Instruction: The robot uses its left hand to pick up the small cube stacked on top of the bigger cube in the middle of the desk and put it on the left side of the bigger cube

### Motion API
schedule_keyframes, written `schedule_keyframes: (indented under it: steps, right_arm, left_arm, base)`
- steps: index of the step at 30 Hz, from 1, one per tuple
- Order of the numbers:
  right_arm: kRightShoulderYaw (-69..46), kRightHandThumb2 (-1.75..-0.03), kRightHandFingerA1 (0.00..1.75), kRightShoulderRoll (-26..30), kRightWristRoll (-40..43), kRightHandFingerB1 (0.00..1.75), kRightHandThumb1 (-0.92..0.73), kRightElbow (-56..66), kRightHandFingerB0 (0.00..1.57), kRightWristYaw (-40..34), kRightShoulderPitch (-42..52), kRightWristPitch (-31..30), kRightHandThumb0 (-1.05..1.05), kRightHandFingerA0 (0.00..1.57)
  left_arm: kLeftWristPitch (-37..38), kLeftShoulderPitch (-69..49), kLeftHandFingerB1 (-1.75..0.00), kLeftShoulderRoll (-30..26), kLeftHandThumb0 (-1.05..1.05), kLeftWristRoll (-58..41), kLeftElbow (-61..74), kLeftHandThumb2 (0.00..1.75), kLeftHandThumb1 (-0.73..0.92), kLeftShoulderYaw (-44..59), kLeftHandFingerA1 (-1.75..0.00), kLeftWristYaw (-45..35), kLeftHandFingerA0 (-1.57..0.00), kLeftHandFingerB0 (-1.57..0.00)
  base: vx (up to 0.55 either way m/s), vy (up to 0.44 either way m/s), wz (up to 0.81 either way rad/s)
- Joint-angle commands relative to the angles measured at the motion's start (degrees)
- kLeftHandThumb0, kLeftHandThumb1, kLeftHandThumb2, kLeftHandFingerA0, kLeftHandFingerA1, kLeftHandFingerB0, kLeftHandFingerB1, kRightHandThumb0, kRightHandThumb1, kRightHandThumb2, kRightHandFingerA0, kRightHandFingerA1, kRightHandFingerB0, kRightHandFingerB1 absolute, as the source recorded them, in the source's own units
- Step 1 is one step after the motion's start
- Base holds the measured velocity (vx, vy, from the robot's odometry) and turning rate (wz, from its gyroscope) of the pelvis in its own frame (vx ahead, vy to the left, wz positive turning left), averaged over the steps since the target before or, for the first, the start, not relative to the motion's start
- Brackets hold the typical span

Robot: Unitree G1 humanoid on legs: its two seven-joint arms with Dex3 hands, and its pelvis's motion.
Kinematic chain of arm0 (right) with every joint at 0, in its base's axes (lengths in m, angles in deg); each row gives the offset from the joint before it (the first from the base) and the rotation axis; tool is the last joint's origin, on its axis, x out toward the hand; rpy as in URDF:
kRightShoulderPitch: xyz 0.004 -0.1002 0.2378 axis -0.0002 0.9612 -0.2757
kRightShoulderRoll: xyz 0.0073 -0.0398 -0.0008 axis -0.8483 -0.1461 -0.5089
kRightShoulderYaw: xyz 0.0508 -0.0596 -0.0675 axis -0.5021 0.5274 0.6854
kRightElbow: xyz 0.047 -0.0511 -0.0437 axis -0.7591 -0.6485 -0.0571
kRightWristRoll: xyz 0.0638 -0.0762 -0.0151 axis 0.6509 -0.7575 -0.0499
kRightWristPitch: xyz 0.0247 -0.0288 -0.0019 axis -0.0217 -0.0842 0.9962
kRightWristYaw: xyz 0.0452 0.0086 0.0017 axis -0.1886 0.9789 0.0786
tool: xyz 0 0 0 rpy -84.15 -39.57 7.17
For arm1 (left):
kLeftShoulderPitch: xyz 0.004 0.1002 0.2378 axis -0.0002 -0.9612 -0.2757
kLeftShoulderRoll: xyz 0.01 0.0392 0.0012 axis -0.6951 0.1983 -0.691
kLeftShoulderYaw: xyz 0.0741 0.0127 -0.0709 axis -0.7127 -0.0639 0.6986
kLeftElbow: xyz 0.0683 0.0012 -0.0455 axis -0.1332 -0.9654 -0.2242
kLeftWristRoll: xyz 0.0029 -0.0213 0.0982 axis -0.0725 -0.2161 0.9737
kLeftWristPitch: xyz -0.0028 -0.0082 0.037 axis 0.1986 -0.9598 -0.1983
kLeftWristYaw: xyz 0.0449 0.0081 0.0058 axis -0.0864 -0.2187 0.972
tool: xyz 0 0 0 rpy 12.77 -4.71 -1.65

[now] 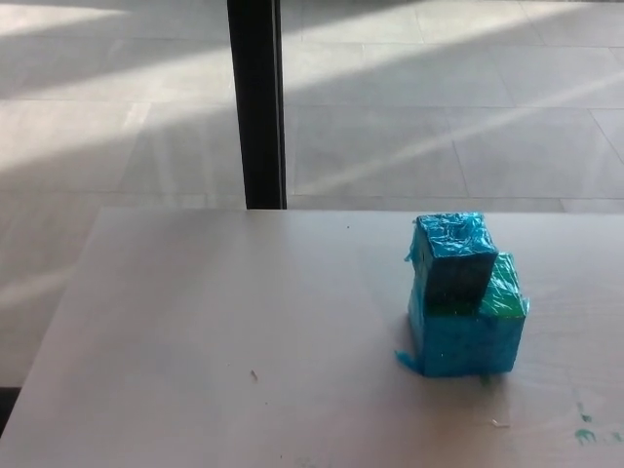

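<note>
So the left hand was already moving, but neither hand was in frame, so no way to tell if they were open or closed. The small cube (453, 255) sat on the bigger cube (468, 331), toward its left front, right of centre on the counter (224, 331). Next move, I'd guess: left hand reaches in from picture left and grabs the top one

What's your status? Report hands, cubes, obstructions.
Both hands out of view. Small blue tape-wrapped cube sits atop bigger blue-and-green cube, toward its left side. Pale desk left of it bare.
</note>
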Motion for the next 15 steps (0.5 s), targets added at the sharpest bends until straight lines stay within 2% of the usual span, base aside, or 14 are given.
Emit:
schedule_keyframes:
  steps: [1,3,4,5,7,8,9,10,11,12,13,14,15]
  right_arm:
    - [0.02,-0.59,0.53,1.38,-0.13,0.34,-0.68,-1.29,0.39,-0.74,-0.04,0.26,-0.39,0.56]
    - [0.05,-0.6,0.52,1.37,-0.15,0.34,-0.69,-1.41,0.37,-0.77,0.08,0.47,-0.39,0.55]
    - [0.03,-0.86,0.63,1.5,-0.01,0.48,-0.54,-1.31,0.3,-0.17,0.09,0.24,-0.45,0.5]
    - [0.03,-0.86,0.63,1.7,0.01,0.49,-0.54,-1.53,0.3,0.52,0.45,1.64,-0.46,0.49]
    - [0.12,-0.87,0.63,1.74,-0.12,0.49,-0.54,-1.27,0.31,0.25,0.54,1.44,-0.47,0.5]
    - [-0.02,-0.86,0.63,1.82,0.01,0.49,-0.54,-0.95,0.31,0.17,0.76,1.12,-0.47,0.5]
    - [-0.03,-0.86,0.63,1.85,0.01,0.49,-0.54,-0.93,0.31,0.17,0.74,1.08,-0.47,0.5]
    - [-0.09,-0.6,0.55,1.9,0.17,0.34,-0.68,-0.35,0.37,0.48,0.94,0.87,-0.41,0.53]
    - [-0.14,-0.86,0.63,1.9,0.31,0.49,-0.54,0.23,0.3,0.76,1.13,0.63,-0.46,0.49]
    - [-0.12,-0.86,0.63,1.87,0.27,0.49,-0.54,0.13,0.3,0.68,1.08,0.63,-0.46,0.49]
    - [-0.18,-0.6,0.53,1.75,0.35,0.34,-0.68,0.12,0.37,0.6,1.09,0.35,-0.41,0.53]
    - [-0.27,-0.6,0.53,1.57,0.47,0.34,-0.68,0.06,0.37,0.48,1.09,-0.07,-0.41,0.53]
    - [0.17,-0.6,0.54,1.73,0.0,0.34,-0.67,0.31,0.37,0.49,1.13,0.06,-0.4,0.54]
  left_arm:
    - [-9.85,12.94,-0.35,-0.73,-0.82,11.85,4.2,0.99,0.59,-8.73,-0.49,-3.38,-0.02,-0.02]
    - [-8.28,15.42,-0.31,-0.46,-0.8,13.53,3.98,0.97,0.59,-11.08,-0.48,-3.51,-0.04,-0.06]
    - [-8.2,18.11,-0.26,0.15,-0.78,14.36,3.55,0.64,0.77,-12.62,-0.39,-4.28,-0.06,-0.09]
    - [-6.72,22.26,-0.31,1.8,-0.79,16.71,0.79,0.96,0.6,-15.27,-0.42,-3.69,-0.06,-0.08]
    - [-5.65,24.25,-0.3,2.65,-0.8,17.17,-0.96,0.97,0.59,-16.67,-0.39,-3.11,-0.05,-0.08]
    - [-5.57,26.39,-0.31,3.84,-0.89,17.62,2.12,0.66,0.7,-17.65,-0.42,-3.29,-0.08,-0.13]
    - [-5.58,26.76,-0.31,3.96,-0.89,17.52,2.18,0.66,0.7,-17.99,-0.42,-3.22,-0.08,-0.13]
    - [-6.12,27.95,-0.32,4.47,-0.92,18.93,3.18,0.94,0.63,-19.55,-0.53,-3.75,-0.07,-0.07]
    - [-7.12,30.13,-0.51,6.17,-0.4,21.26,5.45,1.0,0.35,-21.91,-0.52,-3.96,-0.02,0.0]
    - [-7.27,30.45,-0.51,6.56,-0.4,21.25,5.63,1.0,0.35,-22.17,-0.52,-3.67,-0.02,0.0]
    - [-7.18,31.07,-0.3,6.92,-0.91,22.13,5.55,0.65,0.81,-23.32,-0.48,-3.61,-0.19,-0.13]
    - [-6.91,31.88,-0.3,7.48,-0.91,23.56,5.47,0.65,0.81,-24.81,-0.48,-3.56,-0.19,-0.13]
    - [-6.3,33.63,-0.33,10.4,-0.89,23.64,5.6,0.64,0.79,-25.75,-0.51,-2.41,-0.2,-0.16]
  base:
    - [0.0,0.0,0.0]
    - [0.0,0.0,0.0]
    - [0.0,0.0,0.0]
    - [0.0,0.0,0.0]
    - [0.0,0.0,0.0]
    - [0.0,0.0,0.0]
    - [0.0,0.0,0.0]
    - [0.0,0.0,0.0]
    - [0.0,0.0,0.0]
    - [0.0,0.0,0.0]
    - [0.0,0.0,0.0]
    - [0.0,0.0,0.0]
    - [0.0,0.0,0.0]
